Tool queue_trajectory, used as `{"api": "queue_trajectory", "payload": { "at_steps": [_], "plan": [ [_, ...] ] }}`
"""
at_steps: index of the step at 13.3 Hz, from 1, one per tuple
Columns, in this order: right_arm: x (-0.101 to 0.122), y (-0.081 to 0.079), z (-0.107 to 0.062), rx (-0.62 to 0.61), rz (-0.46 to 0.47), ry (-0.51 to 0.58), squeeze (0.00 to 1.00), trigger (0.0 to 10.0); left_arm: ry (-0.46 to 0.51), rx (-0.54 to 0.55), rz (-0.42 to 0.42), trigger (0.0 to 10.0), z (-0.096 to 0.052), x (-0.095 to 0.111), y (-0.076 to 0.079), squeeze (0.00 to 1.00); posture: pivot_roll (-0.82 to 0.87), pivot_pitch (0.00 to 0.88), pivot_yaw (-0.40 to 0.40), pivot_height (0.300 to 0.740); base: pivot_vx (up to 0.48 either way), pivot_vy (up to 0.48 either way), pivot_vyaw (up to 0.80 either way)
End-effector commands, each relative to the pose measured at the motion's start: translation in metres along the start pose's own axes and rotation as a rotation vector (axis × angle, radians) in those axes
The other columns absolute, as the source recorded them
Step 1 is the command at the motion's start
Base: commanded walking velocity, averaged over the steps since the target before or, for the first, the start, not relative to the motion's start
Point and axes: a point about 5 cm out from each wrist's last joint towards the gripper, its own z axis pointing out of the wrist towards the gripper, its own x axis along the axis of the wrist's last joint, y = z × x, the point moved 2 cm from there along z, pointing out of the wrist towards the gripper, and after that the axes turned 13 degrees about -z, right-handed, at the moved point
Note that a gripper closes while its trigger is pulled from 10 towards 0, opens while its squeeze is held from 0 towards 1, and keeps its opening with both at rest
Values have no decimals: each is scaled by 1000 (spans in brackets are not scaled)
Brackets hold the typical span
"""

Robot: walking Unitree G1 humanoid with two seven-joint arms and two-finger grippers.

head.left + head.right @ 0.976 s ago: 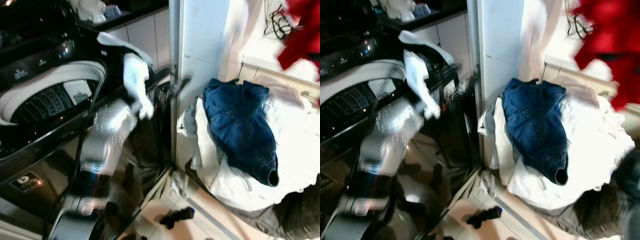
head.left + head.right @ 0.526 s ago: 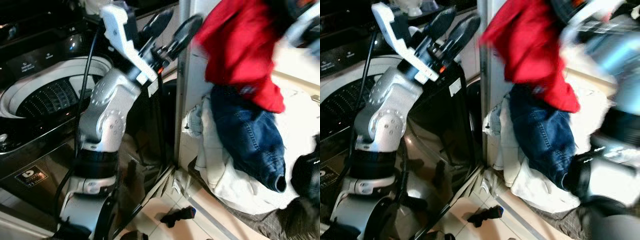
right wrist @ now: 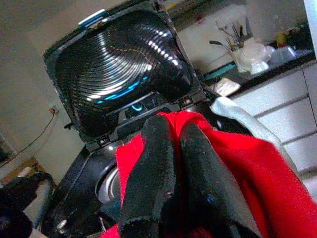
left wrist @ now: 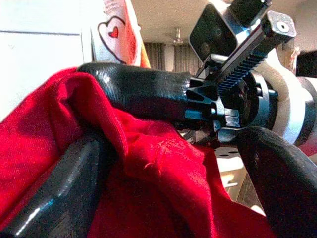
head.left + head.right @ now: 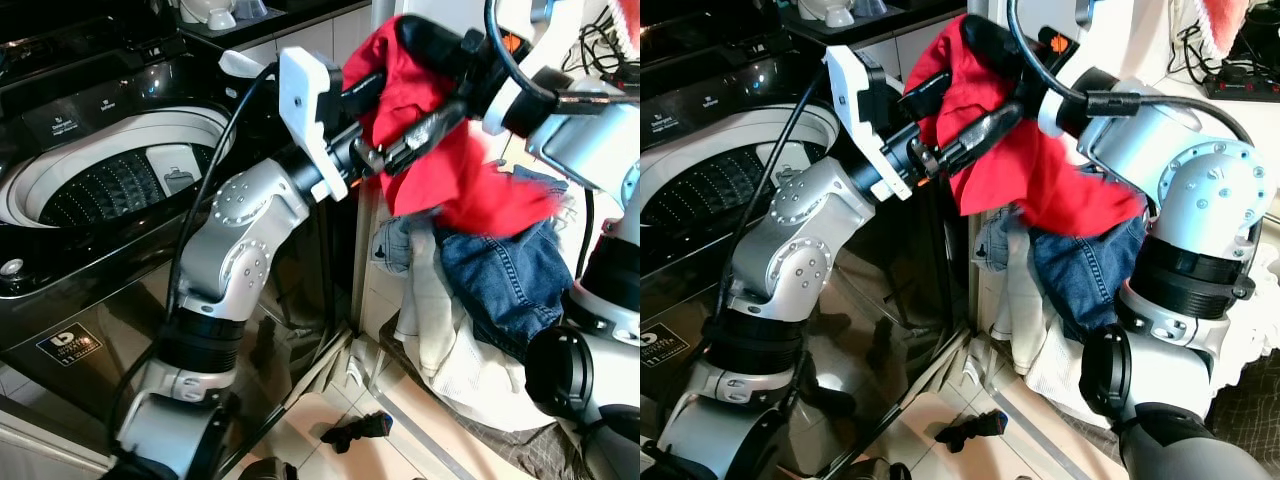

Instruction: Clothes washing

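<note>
Red garment (image 5: 440,150) hangs lengthwise from right claw (image 5: 420,40).

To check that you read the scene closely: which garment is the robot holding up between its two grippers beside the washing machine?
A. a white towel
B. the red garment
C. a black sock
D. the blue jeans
B: the red garment hangs between the right gripper, shut on it, and the left gripper, its fingers set around the cloth, while the blue jeans lie on the pile below.
</note>
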Motion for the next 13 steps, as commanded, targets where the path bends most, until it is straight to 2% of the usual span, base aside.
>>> {"api": "queue_trajectory", "payload": {
  "at_steps": [1, 2, 3, 4, 13],
  "plan": [
    [8, -14, -1, 60, -18, 37, 0, 0, -65, 57, 20, 10000, -2, -13, -8, 0, -88, 0, 60, 740, 0, 0, 0],
    [8, -15, -1, 61, -15, 38, 0, 0, -48, 89, 19, 8627, -3, -10, -14, 0, -88, 0, 61, 740, 0, 0, 0],
    [8, -15, -2, 58, -15, 38, 0, 0, -41, 91, 18, 1804, -3, -8, -15, 0, -87, 0, 60, 740, 0, 0, 0],
    [8, -15, -3, 53, -11, 37, 0, 0, -29, 93, 19, 0, -4, -6, -16, 0, -86, 0, 60, 740, 0, 0, 0],
    [9, -14, -5, 42, -11, 37, 0, 0, -24, 165, 47, 0, -7, -4, -28, 0, -88, 0, 65, 740, 0, 0, 0]
  ]
}}
